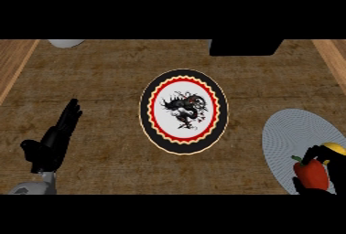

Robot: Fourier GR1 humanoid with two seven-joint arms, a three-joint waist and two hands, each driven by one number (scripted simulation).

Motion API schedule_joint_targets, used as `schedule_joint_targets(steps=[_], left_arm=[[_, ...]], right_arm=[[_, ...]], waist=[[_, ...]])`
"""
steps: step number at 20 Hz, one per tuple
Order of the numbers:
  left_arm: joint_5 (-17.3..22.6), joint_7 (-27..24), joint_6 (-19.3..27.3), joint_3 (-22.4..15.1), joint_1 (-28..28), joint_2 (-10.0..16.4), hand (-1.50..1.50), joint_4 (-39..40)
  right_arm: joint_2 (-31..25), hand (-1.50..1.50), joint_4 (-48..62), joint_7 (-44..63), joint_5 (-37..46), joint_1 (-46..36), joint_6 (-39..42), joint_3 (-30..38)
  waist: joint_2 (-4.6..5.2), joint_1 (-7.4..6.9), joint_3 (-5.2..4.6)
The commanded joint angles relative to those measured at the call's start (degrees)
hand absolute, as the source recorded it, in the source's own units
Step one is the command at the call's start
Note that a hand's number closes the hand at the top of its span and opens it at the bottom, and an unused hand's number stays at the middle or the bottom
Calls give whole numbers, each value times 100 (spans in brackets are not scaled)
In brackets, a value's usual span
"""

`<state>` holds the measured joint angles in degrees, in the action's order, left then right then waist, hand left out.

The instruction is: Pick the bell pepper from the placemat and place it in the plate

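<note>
The red bell pepper [312,176] sits low at the right edge of the view, over the near part of the grey round placemat [290,137], and the right hand [310,154] is on it: black fingers curl over its top and another dark digit comes up along its left side, so call that a pinch around the pepper. Whether it has left the mat or rests on it, I can't tell from here. Just beside the fingers is a small yellow thing [334,148], too cut off to name.

So the score: the grasp looks made, the carry and the drop-off are all to come. The plate [146,109], black rim, red zigzag ring, dark dragon figure in the middle, lies well apart to the left of the mat at centre, with nothing on it.

The left hand [54,141] rests at the left, fingers straight and pressed together, pointing away, holding nothing.

Underneath, a brown wood-grained counter [101,82] with paler wood strips down both sides. At the far edge, a black block [245,47] and a pale rounded object [66,43], both partly cut off
</note>
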<state>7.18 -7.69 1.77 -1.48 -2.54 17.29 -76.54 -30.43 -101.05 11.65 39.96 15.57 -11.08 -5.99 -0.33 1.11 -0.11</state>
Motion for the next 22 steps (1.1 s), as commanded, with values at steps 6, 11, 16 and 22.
schedule_joint_targets(steps=[6,11,16,22], left_arm=[[-239,-18,158,-69,-80,-232,0,93],[-192,38,-38,54,-247,-204,0,171],[-357,-34,7,44,-123,-331,0,14],[-235,187,-253,176,91,-208,0,-385]], right_arm=[[46,150,-2333,294,124,539,-172,453],[262,150,-3201,819,539,307,283,287],[799,150,-2702,1416,940,-986,826,-318],[1422,150,-1986,1969,1496,-2285,1327,-986]], waist=[[18,-26,6],[29,-73,7],[39,-146,8],[34,-179,9]])
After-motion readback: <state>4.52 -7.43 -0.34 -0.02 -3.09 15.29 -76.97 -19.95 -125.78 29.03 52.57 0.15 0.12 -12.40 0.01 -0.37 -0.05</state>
